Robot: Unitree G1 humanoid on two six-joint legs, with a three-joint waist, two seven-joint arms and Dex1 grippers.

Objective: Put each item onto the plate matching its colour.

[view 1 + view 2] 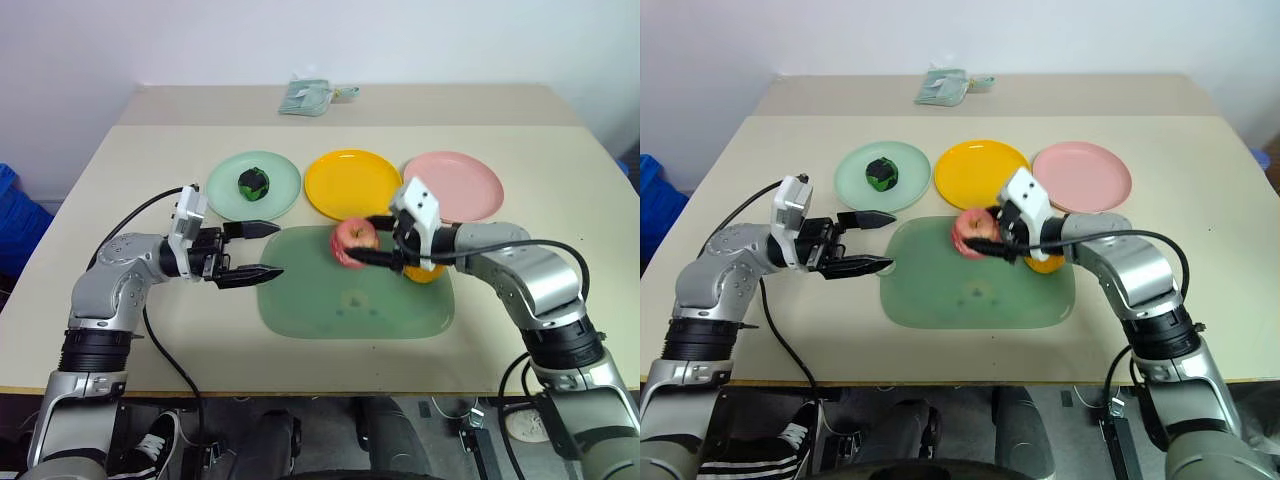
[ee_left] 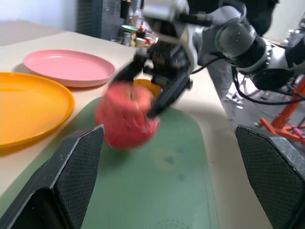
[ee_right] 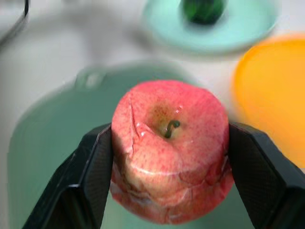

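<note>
Table [image 1: 120, 160] is holding everything, large green mat [image 1: 330, 310] sitting in the middle near the robot, three plates lining up just behind it. Mint green plate [image 1: 275, 195] on the left is already carrying the dark green-and-black ball [image 1: 253, 181], so that pairing is looking done. Yellow-orange plate [image 1: 352, 180] in the middle and pink plate [image 1: 465, 185] on the right are both sitting bare, so two of three items are still waiting.

Right gripper [image 3: 167, 176] is pinching the pink-red apple [image 1: 354, 241] from both sides, fingers [image 3: 88, 176] pressing against the skin, stem facing the wrist camera; apple is sitting at the mat's far edge, and whether it is resting on the mat or just off it is not clear. Pink plate is lying behind and to the right of it, close by, so the carry is looking short.

Bright orange [image 1: 424, 271] is peeking out on the mat under the right wrist, mostly hidden, not yet touched.

Left gripper [image 1: 258, 250] is hanging over the mat's left edge, fingers spread wide, holding nothing, pointing toward the apple

Judging roughly one third finished, second placement starting
</note>
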